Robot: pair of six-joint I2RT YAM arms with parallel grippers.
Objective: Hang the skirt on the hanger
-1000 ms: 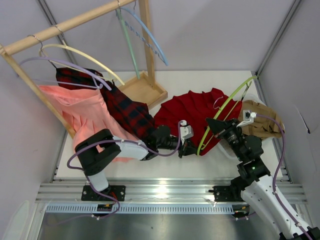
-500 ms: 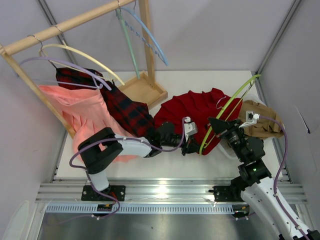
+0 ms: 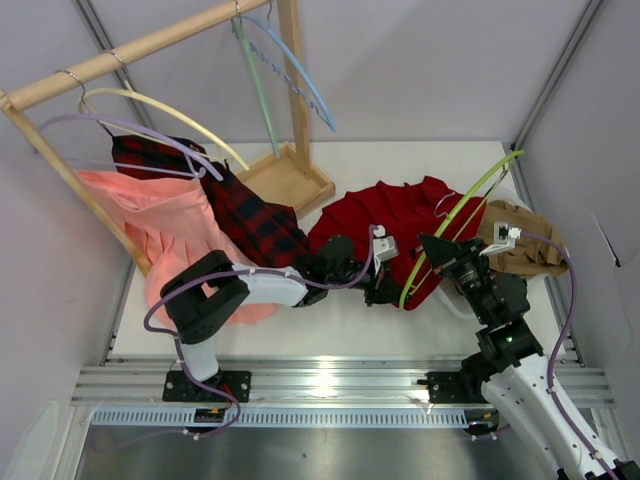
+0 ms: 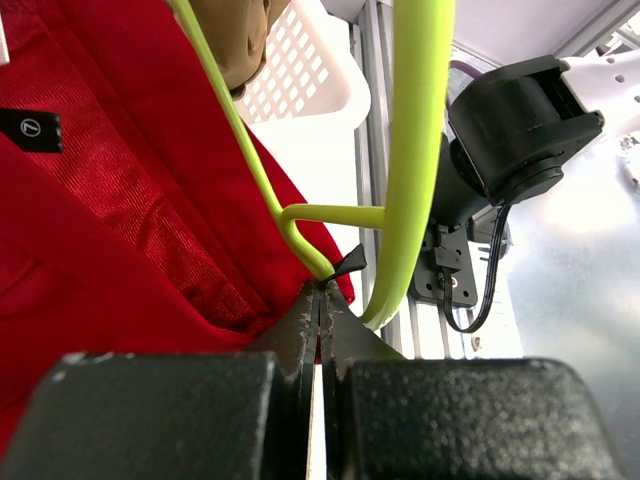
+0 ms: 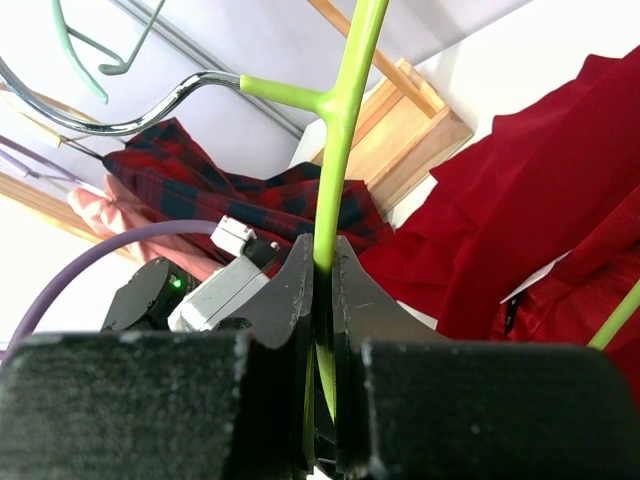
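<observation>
Red skirt [image 3: 385, 215] lies spread on the table [image 3: 330, 318], right of centre, its left edge meeting the plaid skirt [image 3: 255, 220]. Green hanger [image 3: 470, 198] is held tilted over the red skirt's right side, low end near the skirt's front edge, high end toward the far right corner. Right gripper [image 5: 322, 290] is clamped on the hanger's arm just below the junction with the silver hook [image 5: 110, 122]. Left gripper [image 4: 321, 292] has its fingers pressed together on a black strap at the skirt's near edge, right where the hanger's thin inner bar meets the fingertips; cannot tell whether the bar is caught too. Tan cloth [image 3: 525, 245] sits in a white basket [image 4: 300, 85] just right of the hanger.
</observation>
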